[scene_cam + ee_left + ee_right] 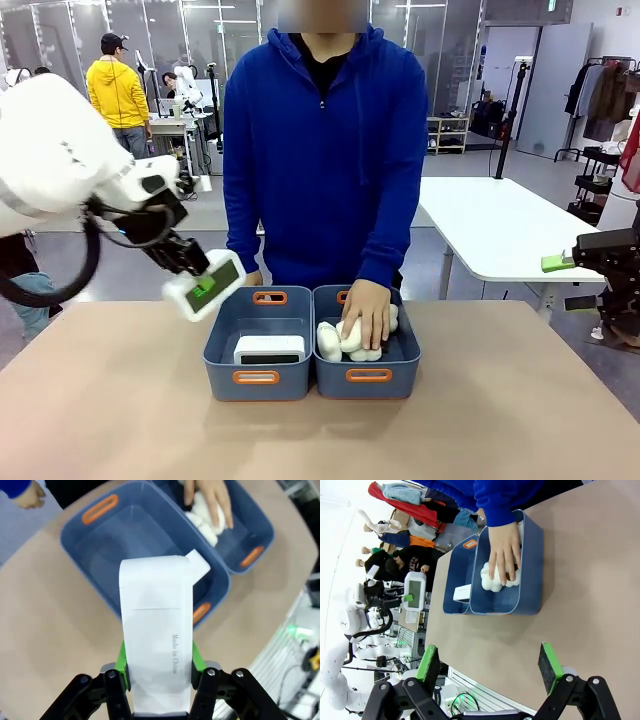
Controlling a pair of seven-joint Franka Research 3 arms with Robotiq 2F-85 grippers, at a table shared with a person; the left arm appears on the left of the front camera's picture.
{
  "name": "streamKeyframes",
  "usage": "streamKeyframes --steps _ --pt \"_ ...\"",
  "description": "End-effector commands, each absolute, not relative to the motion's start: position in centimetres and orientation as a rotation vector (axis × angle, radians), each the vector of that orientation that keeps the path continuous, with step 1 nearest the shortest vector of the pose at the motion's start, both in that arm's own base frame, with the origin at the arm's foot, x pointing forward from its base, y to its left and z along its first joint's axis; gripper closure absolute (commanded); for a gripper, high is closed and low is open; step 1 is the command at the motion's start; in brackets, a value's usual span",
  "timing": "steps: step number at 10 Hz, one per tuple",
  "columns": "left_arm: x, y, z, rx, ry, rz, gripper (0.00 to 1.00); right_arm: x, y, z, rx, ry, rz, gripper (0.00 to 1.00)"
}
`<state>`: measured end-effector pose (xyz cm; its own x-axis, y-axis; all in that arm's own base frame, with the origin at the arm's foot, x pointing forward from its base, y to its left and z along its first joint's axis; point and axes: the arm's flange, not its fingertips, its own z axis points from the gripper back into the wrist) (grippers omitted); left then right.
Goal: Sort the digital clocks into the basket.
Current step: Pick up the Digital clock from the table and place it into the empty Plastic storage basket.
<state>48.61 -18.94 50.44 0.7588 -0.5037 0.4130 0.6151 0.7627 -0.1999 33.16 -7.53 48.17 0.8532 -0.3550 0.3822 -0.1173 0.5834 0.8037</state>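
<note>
My left gripper [205, 285] is shut on a white digital clock [207, 283], held tilted in the air just left of the left basket [225, 345]. In the left wrist view the clock's white back [156, 645] sits between my green pads [121, 660], above the left basket [80, 545]. A second white clock [268, 348] lies inside that basket near its front wall. My right gripper [490, 667] hangs open with nothing between its fingers, off the table's right side [560, 263].
The person in a blue hoodie stands at the far edge, one hand [367, 312] pressing on white lumpy soft items [335, 340] in the right basket [405, 355]. A white table [500, 225] stands behind on the right.
</note>
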Motion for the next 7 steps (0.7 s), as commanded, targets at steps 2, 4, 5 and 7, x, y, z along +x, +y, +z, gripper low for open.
streamKeyframes --steps 2,4,5,7 --pt "50.3 -22.8 47.8 -0.295 -0.353 -0.434 0.89 33.4 -7.3 48.0 0.953 -0.566 -0.154 0.00" --pt "51.3 -23.1 45.4 -0.225 -0.420 -0.353 0.89 33.4 -7.3 48.0 0.953 -0.566 -0.154 0.00" --pt "51.8 -22.7 44.8 -0.172 -0.451 -0.362 0.89 33.4 -7.3 48.0 0.953 -0.566 -0.154 0.00" --pt "52.1 -22.6 43.6 -0.158 -0.426 -0.357 0.89 33.4 -7.3 48.0 0.953 -0.566 -0.154 0.00"
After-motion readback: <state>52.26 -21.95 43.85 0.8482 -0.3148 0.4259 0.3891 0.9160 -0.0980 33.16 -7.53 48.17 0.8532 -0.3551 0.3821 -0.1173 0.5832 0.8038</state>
